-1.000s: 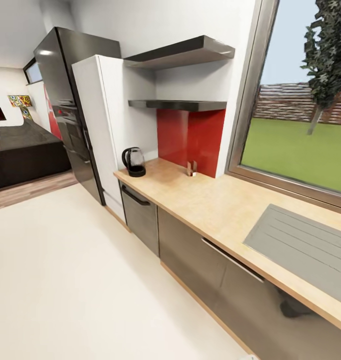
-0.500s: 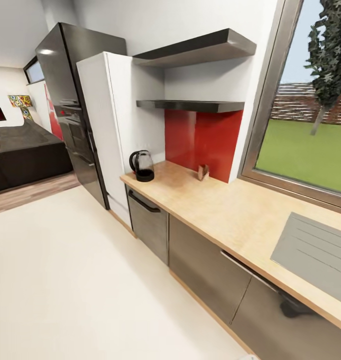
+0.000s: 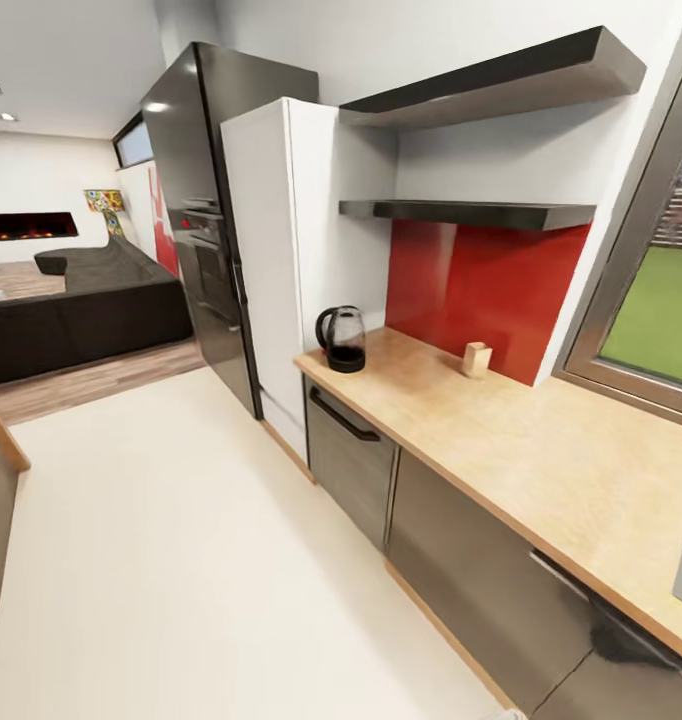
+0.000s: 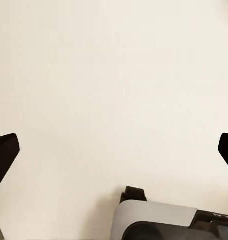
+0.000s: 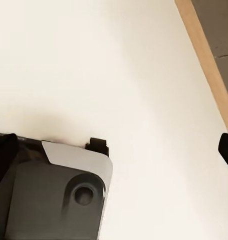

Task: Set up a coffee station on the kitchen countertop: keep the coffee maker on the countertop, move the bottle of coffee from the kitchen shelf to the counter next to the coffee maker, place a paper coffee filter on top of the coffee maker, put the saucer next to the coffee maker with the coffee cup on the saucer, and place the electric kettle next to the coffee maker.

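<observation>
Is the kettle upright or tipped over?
Upright. The kettle stands on its black base at the countertop's far end, handle at its side, with dark liquid sitting level in the bottom.

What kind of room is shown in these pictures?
It looks like a home kitchen, open to a living area. A long wooden kitchen countertop runs over dark cabinets, with an electric kettle standing on it. A tall fridge stands beside the counter, and a dark sofa sits further back.
</observation>
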### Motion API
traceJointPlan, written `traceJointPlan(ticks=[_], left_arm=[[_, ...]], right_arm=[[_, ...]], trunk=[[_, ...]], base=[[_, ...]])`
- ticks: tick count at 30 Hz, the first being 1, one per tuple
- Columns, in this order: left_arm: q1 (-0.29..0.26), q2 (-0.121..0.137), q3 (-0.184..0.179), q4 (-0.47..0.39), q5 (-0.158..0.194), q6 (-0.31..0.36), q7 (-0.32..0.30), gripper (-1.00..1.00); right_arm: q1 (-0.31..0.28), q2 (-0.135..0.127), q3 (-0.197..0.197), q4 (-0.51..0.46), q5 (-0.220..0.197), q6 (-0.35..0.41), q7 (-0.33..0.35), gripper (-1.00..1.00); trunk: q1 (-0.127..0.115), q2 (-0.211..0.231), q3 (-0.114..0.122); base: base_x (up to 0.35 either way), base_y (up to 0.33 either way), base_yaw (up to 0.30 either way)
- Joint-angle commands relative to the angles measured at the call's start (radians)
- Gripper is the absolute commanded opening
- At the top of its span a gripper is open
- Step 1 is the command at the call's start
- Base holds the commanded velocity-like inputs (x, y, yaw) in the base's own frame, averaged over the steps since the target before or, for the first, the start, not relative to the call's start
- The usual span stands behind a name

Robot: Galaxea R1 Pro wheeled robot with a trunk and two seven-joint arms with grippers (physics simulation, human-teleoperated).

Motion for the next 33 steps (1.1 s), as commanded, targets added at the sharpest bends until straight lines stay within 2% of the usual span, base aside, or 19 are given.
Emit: traceJointPlan(ticks=[1,3,7,10,20,33], left_arm=[[-0.001,0.000,-0.007,0.001,0.010,-0.003,-0.003,1.00],[-0.001,0.000,-0.006,0.002,0.010,-0.003,0.001,1.00],[-0.001,-0.001,-0.006,0.003,0.009,-0.003,0.002,1.00],[-0.001,-0.001,-0.006,0.003,0.009,-0.003,0.003,1.00],[-0.001,-0.001,-0.006,0.003,0.009,-0.003,0.003,1.00],[-0.001,-0.003,-0.008,0.003,0.007,-0.005,0.003,1.00]], right_arm=[[0.001,-0.002,0.008,-0.002,-0.011,0.001,0.002,1.00],[0.017,-0.004,0.007,-0.002,-0.035,-0.056,0.003,1.00],[0.030,-0.008,0.008,0.000,-0.125,-0.152,0.001,1.00],[0.031,-0.009,0.008,0.000,-0.143,-0.166,0.000,1.00],[0.032,-0.008,0.009,0.000,-0.146,-0.168,0.001,1.00],[0.032,-0.010,0.012,0.001,-0.140,-0.168,0.006,1.00]], trunk=[[0.001,-0.002,-0.003],[0.001,-0.002,-0.004],[0.001,-0.002,-0.006],[0.001,-0.002,-0.008],[0.001,-0.002,-0.015],[0.001,-0.002,-0.016]], base=[[0.278,0.235,0.265],[0.279,0.233,0.265],[0.282,0.227,0.265],[0.286,0.215,0.265],[0.294,0.193,0.258],[0.332,0.030,0.022]])
